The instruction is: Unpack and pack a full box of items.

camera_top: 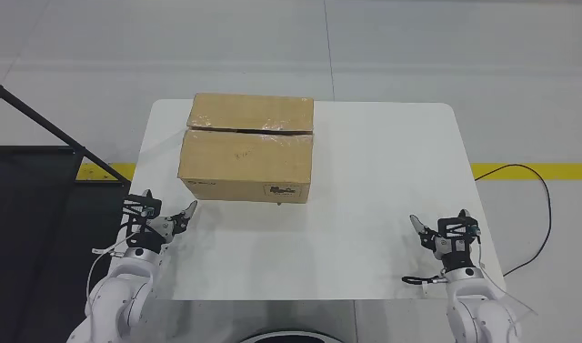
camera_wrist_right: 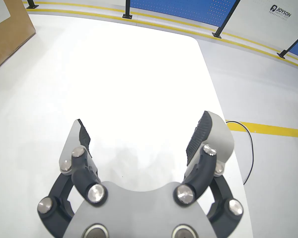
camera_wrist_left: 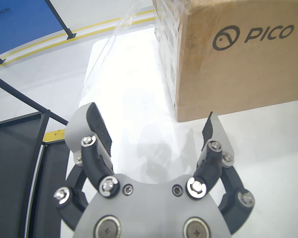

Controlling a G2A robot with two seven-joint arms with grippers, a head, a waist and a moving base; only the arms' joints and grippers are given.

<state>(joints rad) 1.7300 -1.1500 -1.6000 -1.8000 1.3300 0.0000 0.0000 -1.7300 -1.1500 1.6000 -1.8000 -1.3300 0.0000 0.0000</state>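
A brown cardboard box [camera_top: 247,147] stands on the white table [camera_top: 382,197], toward its far left, with its top flaps shut and a seam across the lid. Clear tape hangs off the box [camera_wrist_left: 238,50] in the left wrist view. My left gripper [camera_top: 165,214] is open near the table's front left corner, just short of the box's near corner; the same gripper [camera_wrist_left: 151,122] holds nothing. My right gripper [camera_top: 443,224] is open by the front right edge, far from the box [camera_wrist_right: 5,25]; its fingers [camera_wrist_right: 139,134] are empty.
A black frame and dark mat [camera_top: 45,216] stand off the table's left side. A black cable [camera_top: 536,206] lies on the floor to the right. Yellow floor lines [camera_top: 527,170] run past the table. Bare tabletop spans the middle and right.
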